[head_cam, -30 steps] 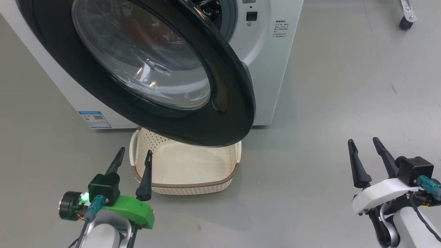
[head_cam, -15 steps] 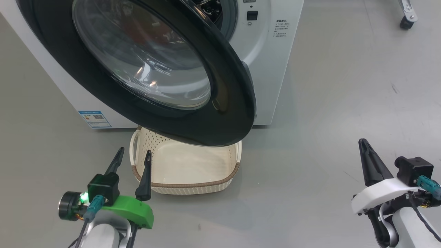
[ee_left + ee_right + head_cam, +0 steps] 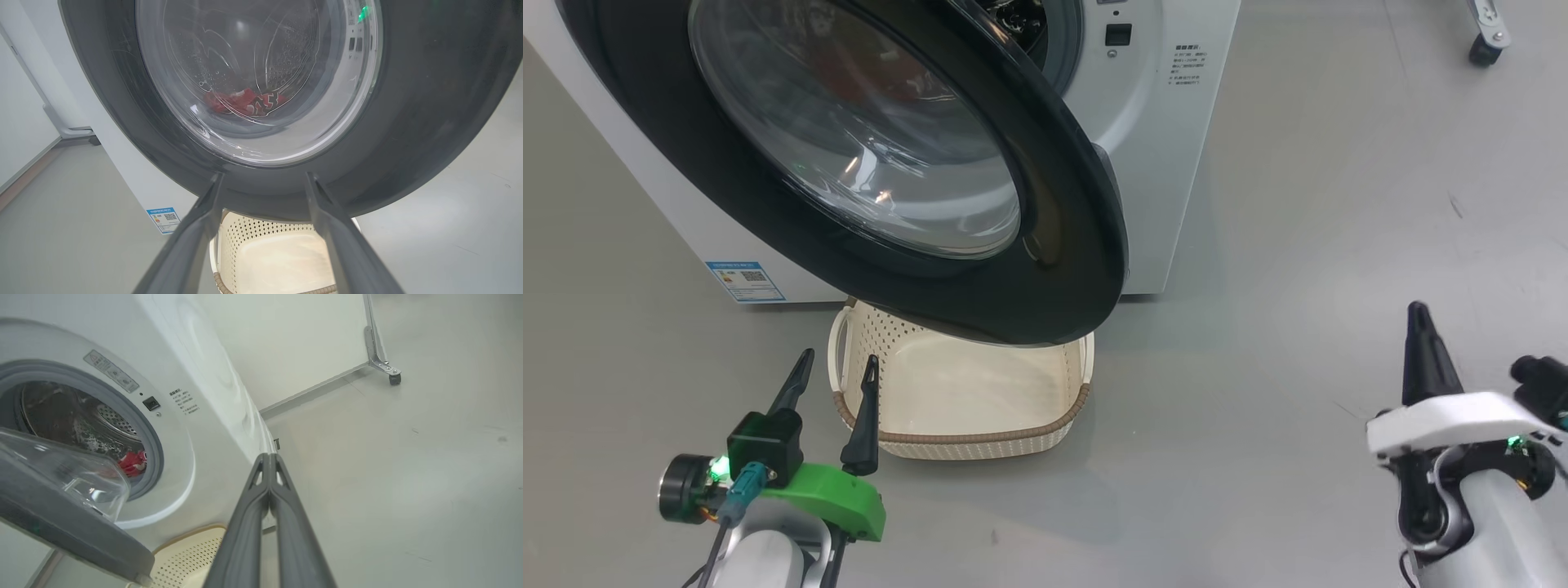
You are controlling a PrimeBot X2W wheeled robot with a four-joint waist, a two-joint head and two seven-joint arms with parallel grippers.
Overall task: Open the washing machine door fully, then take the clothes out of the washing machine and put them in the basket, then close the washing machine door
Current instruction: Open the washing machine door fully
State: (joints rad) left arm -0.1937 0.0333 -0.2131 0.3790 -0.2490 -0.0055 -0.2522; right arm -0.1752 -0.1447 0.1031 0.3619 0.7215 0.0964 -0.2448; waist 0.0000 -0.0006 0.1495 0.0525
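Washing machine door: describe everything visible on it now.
The washing machine door is a large round panel: wide glossy black rim, plastic by its look, around a bulging clear glass bowl. It stands partly open, swung out from the washing machine, its lower edge above the basket. Red clothes show through the glass. The left tool and right tool are apart from it.

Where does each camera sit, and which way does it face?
Head view: on the head, looking down at the washing machine door and the basket under it; left gripper lower left, right gripper lower right.
Left wrist view: low, facing the door glass, clothes behind it; own fingers spread.
Right wrist view: facing the washing machine front sidelong; own fingers together.
Shared: all three show door and basket.
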